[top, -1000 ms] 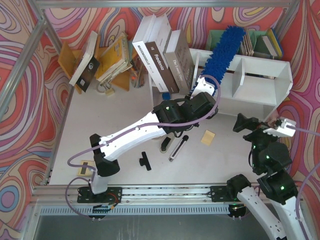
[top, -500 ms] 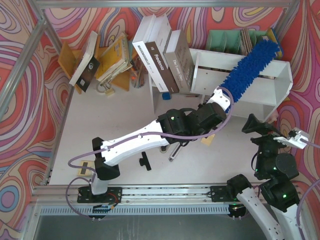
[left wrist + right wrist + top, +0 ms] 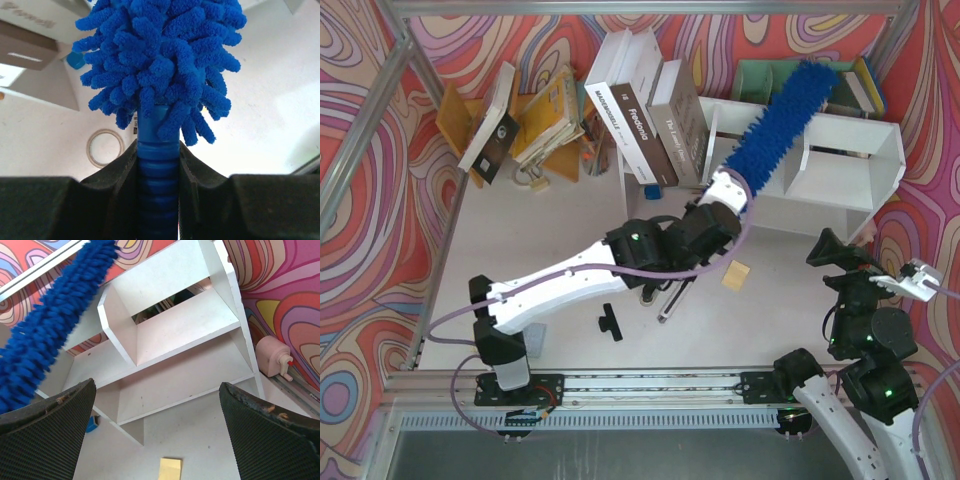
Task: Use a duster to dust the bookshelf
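Observation:
The white bookshelf (image 3: 840, 180) lies at the back right of the table; it also shows in the right wrist view (image 3: 185, 330). My left gripper (image 3: 725, 190) is shut on the ribbed blue handle of the blue fluffy duster (image 3: 780, 125). The duster head slants up and right across the shelf's top boards. In the left wrist view the handle (image 3: 158, 170) sits tight between both fingers, with the duster head (image 3: 162, 55) above. The duster also shows in the right wrist view (image 3: 50, 330). My right gripper (image 3: 845, 255) is open and empty, in front of the shelf's right end.
Large books (image 3: 645, 105) lean left of the shelf. A tan rack (image 3: 520, 120) holds books at back left. A pale green organizer (image 3: 770, 75) stands behind the shelf. A yellow note pad (image 3: 736, 275), a black-and-silver stick tool (image 3: 672, 298), a black clip (image 3: 610, 322) and a tape ring (image 3: 105, 148) lie on the table.
The duster head swept from the shelf's left side to its right end, then back toward the middle. My left arm swung with it. My right gripper drew back toward the near right.

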{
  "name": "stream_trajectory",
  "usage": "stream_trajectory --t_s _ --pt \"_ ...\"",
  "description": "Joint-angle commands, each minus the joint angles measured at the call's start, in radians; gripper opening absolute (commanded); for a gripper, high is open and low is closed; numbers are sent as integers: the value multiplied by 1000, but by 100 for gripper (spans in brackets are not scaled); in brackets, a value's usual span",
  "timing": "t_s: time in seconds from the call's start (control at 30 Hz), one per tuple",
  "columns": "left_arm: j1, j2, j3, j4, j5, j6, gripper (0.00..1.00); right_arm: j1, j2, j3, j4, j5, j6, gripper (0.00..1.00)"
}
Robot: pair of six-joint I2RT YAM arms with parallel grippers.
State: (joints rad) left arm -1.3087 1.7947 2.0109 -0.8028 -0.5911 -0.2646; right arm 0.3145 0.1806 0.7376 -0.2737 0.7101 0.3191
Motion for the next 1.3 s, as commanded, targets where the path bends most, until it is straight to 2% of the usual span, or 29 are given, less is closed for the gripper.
stream_trajectory --t_s 0.0,0.37,0.63,0.77,0.93,1.03,1.27 --pt "43 -65 -15 69 -65 -55 0 0 14 5 11 14 12 99" --pt "28 101 198 -61 105 -77 0 -1 23 11 -7 40 27 99" --pt "-42 185 322 -57 161 7 0 -1 25 13 -12 54 34 99" --pt "-70 164 286 9 206 65 0 -1 28 15 -21 68 39 99" --pt "-75 73 129 156 295 101 0 0 24 17 -28 78 46 99" --pt "-75 26 67 197 242 101 0 0 22 17 -29 77 46 99" --pt "-66 4 66 154 77 93 0 -1 30 19 -31 74 49 99"
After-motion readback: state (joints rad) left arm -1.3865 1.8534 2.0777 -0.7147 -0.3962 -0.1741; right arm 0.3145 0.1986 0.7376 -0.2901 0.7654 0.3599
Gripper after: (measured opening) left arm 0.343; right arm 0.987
